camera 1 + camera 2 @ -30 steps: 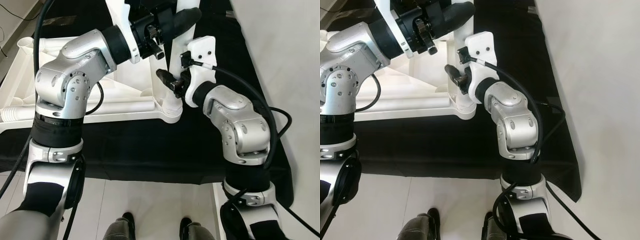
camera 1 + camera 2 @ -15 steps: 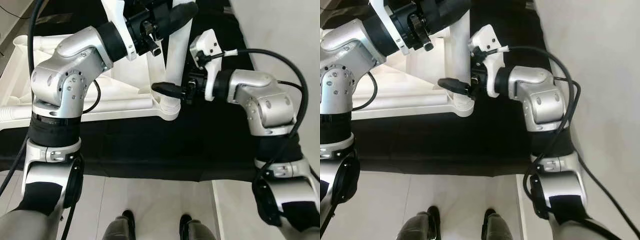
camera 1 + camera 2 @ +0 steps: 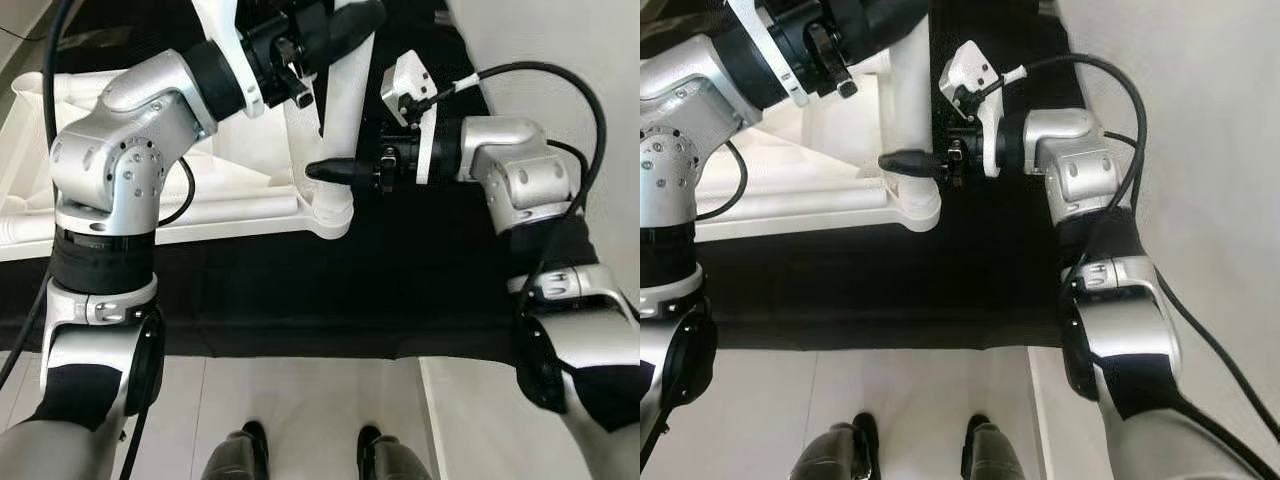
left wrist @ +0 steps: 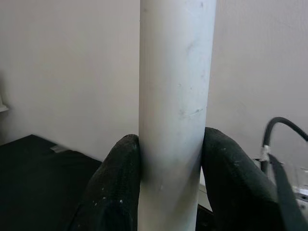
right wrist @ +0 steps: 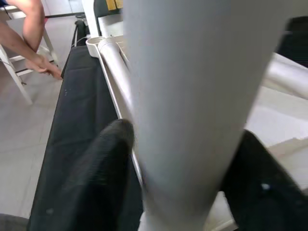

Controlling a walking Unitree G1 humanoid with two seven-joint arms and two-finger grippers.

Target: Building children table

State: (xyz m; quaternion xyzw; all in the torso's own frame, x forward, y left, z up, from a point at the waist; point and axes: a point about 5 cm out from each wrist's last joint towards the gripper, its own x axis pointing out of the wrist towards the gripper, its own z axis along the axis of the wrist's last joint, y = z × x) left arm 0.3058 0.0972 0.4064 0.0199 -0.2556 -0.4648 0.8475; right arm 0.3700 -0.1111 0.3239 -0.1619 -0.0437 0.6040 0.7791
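White table leg point(image 3: 340, 120) stands upright in corner socket point(image 3: 328, 215) of upturned white tabletop point(image 3: 200, 180) on black cloth point(image 3: 300, 290); smooth plastic tube, likely light, stiff, slippery; best held across shaft, high and low; left gripper point(image 4: 173, 159) pinches upper shaft, fingers point(image 4: 120, 183) pressed to either side; right gripper point(image 3: 335, 168) spread around leg just above socket; person's hand point(image 5: 45, 67) well apart.

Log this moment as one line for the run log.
step: fitting leg into corner socket | left gripper: shut on white leg, upper part | right gripper: fingers either side of leg near socket | frame: on black cloth
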